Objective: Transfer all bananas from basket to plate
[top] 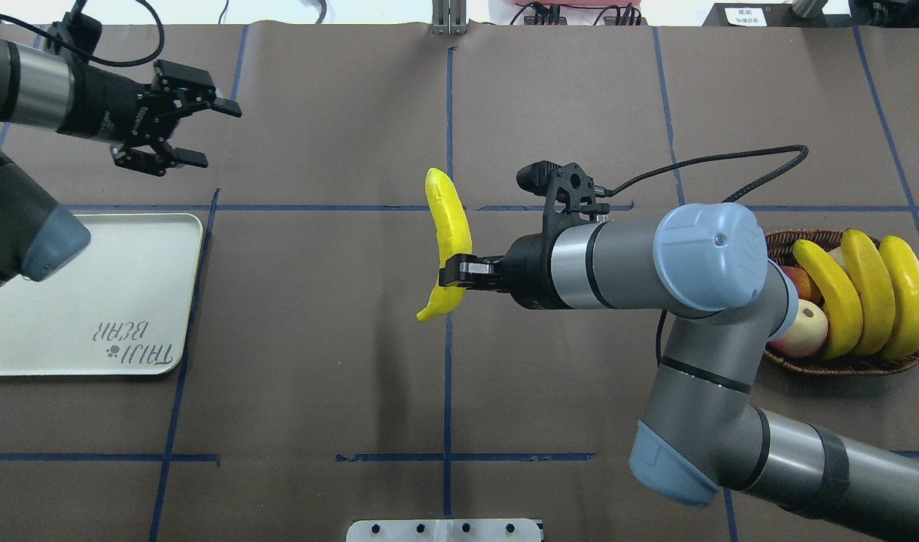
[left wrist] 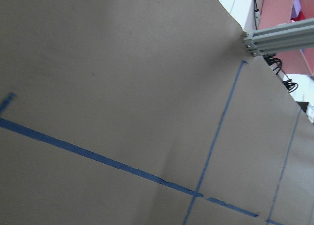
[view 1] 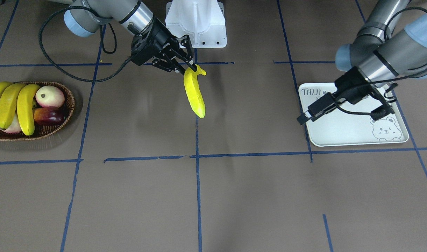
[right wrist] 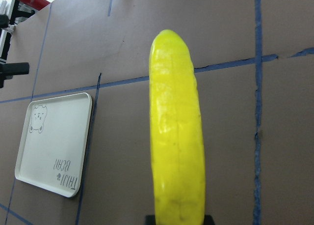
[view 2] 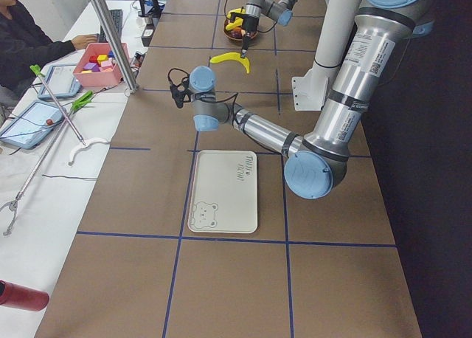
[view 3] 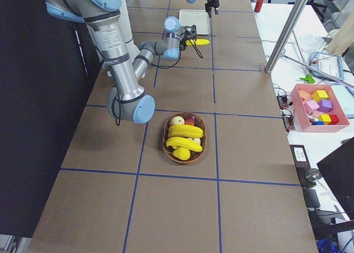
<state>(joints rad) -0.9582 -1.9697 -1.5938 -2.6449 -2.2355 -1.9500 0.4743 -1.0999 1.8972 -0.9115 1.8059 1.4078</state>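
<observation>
My right gripper (top: 459, 271) is shut on one yellow banana (top: 449, 226) near its stem end and holds it above the table's middle. The gripper (view 1: 187, 68) and banana (view 1: 194, 94) also show in the front view, and the banana (right wrist: 176, 136) fills the right wrist view. Three more bananas (top: 865, 293) lie side by side in the wicker basket (top: 843, 369) at the right; they (view 1: 24, 108) and the basket (view 1: 64, 119) also show from the front. The cream plate (top: 90, 301) lies empty at the left. My left gripper (top: 211, 134) is open and empty, beyond the plate's far edge.
The basket also holds a pale peach (view 1: 49, 96) and a dark red fruit (view 1: 49, 115). The robot's white base (view 1: 196, 21) stands at the table's middle edge. A side table with a pink bin of blocks (view 2: 99, 61) and an operator lie past the far edge.
</observation>
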